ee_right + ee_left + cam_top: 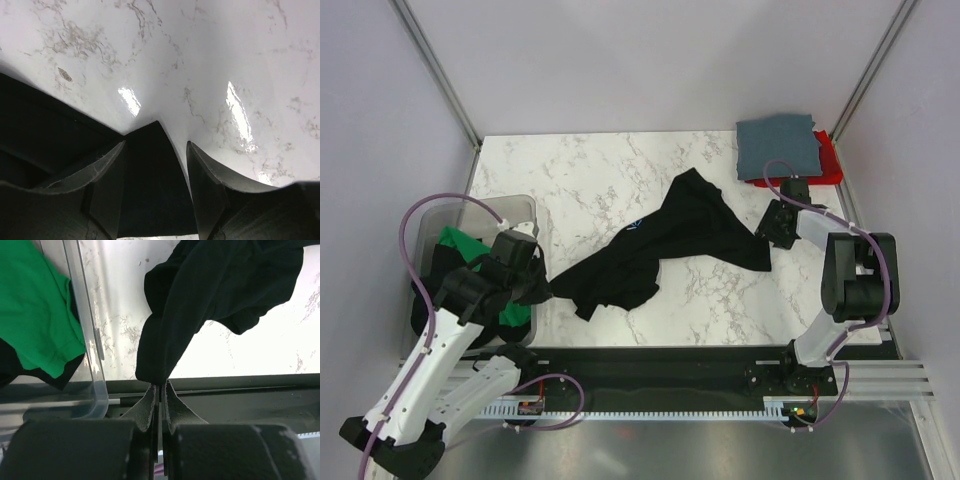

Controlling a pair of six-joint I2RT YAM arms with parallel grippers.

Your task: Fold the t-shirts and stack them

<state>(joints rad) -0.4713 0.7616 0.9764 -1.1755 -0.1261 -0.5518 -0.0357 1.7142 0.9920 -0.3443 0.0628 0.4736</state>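
A large black t-shirt (pixel 660 245) with a small blue print lies crumpled across the middle of the marble table. My left gripper (pixel 535 283) is shut on its near-left end; in the left wrist view the cloth (pixel 200 300) hangs from the closed gripper (pixel 160 386). My right gripper (pixel 772 232) is open at the shirt's right end, its jaws either side of a black cloth corner (pixel 150 170) lying on the table. A green t-shirt (pixel 460 250) and a black one lie in the bin. A slate grey-blue shirt (pixel 778 145) lies folded on a red one (pixel 828 160) at the back right.
A clear plastic bin (pixel 515 208) stands at the left edge of the table, its wall close to my left gripper (pixel 85 340). A black rail (pixel 660 375) runs along the table's near edge. Metal frame posts rise at the back corners.
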